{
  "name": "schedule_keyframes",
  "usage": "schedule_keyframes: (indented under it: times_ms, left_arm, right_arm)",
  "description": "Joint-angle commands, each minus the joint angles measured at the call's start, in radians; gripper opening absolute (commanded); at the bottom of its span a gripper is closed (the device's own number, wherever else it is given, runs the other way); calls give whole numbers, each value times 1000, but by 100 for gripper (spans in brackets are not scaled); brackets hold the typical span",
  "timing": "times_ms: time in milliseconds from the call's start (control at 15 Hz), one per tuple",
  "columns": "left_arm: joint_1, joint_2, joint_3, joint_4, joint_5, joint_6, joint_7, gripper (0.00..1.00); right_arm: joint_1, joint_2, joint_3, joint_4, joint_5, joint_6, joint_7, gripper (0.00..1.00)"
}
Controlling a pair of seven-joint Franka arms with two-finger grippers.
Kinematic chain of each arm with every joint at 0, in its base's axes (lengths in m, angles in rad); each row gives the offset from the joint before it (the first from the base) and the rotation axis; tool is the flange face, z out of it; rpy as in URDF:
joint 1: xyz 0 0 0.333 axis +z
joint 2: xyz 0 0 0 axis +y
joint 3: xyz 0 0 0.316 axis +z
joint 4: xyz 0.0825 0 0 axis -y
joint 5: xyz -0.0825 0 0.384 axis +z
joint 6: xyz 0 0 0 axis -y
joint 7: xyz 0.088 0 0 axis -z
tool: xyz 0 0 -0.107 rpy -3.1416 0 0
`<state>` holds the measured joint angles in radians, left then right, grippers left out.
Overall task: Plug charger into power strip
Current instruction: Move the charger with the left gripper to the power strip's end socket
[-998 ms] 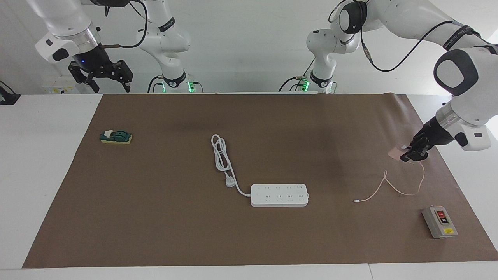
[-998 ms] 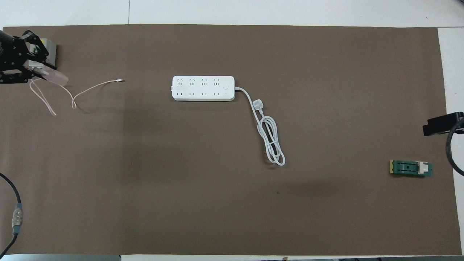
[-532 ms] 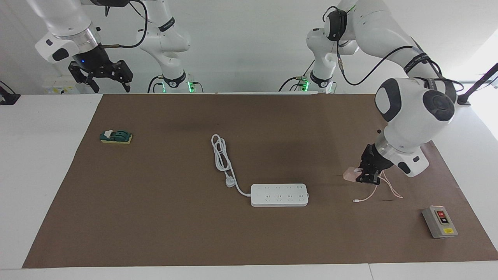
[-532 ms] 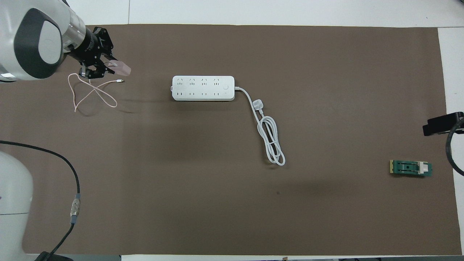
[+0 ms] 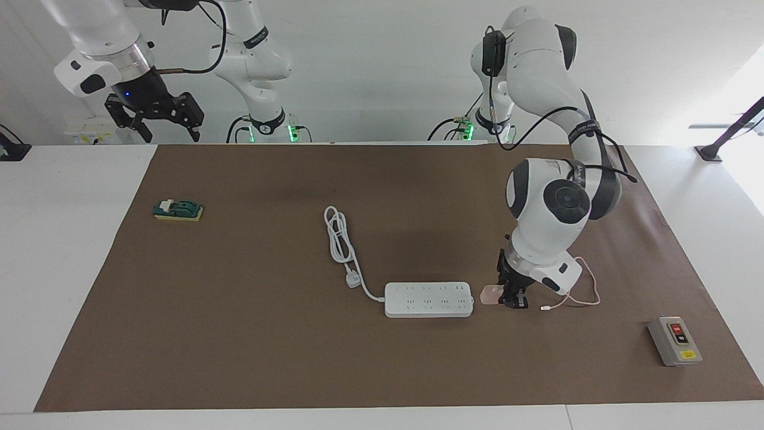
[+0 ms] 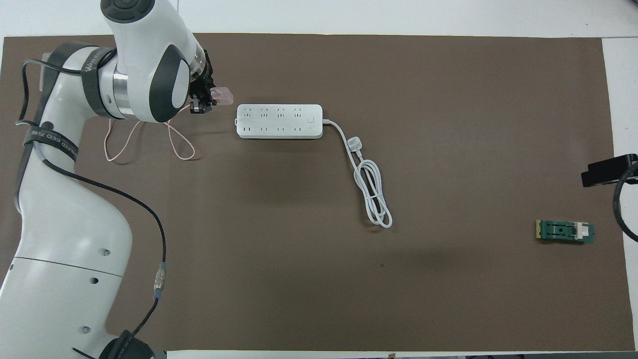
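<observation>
The white left arm bends steeply down, its black two-finger left gripper point(image 5: 513, 297) pointing toward six o'clock with fingers clamped, while the white right arm waits raised, its black right gripper point(image 5: 156, 122) spread wide.

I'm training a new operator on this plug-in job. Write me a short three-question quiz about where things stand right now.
1. True or false: the charger is already seated in the power strip.
2. Which gripper holds the charger? A) left gripper B) right gripper
3. Fill in: the charger hangs just off the strip's end toward the ____ arm.

Key
1. False: it is in the air beside the strip's end, not in a socket.
2. A: the left one is shut on it, its pink cable trailing on the mat; the right one waits open near its own base.
3. left
</observation>
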<state>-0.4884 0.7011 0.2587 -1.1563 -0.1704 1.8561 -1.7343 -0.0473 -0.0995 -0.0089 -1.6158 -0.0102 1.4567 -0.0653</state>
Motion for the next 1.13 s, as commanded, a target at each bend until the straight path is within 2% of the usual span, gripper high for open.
schedule_keyframes:
  times_ms: [0, 333, 599, 1065]
  left_arm:
    - [-29, 37, 17, 30, 20, 11, -50, 0]
    - [-52, 35, 16, 15, 43, 26, -50, 0]
    - [-91, -34, 22, -140, 43, 146, -51, 0]
    - [-102, -54, 22, -187, 43, 146, -41, 0]
  right_arm:
    - [-25, -11, 13, -6, 7, -12, -19, 100]
    - [-25, -9, 13, -6, 7, -12, -19, 100]
    - [-25, -11, 13, -6, 7, -12, -19, 100]
    - [-25, -9, 13, -6, 7, -12, -19, 100]
